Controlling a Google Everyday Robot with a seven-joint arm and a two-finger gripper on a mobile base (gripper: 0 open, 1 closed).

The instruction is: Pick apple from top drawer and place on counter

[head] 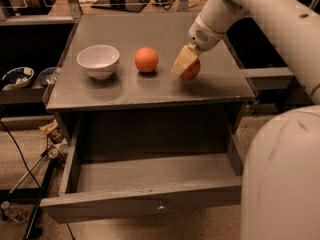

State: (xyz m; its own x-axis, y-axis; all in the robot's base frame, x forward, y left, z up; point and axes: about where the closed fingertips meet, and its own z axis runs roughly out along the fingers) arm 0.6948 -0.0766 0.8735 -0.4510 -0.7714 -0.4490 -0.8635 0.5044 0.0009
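Observation:
The apple (192, 72) is red and sits low on the counter (125, 91), right of centre. My gripper (184, 64) comes down from the upper right, and its tan fingers (182, 60) are closed around the apple, covering its left and top. I cannot tell whether the apple touches the counter. The top drawer (140, 204) is pulled wide open below the counter, its knob (160, 206) faces me, and nothing shows inside.
A plain orange fruit (146, 60) lies just left of the apple. A white bowl (98, 60) stands further left on the counter. My white arm and body (280, 174) fill the right side. Cables and clutter lie on the floor at the left (30, 174).

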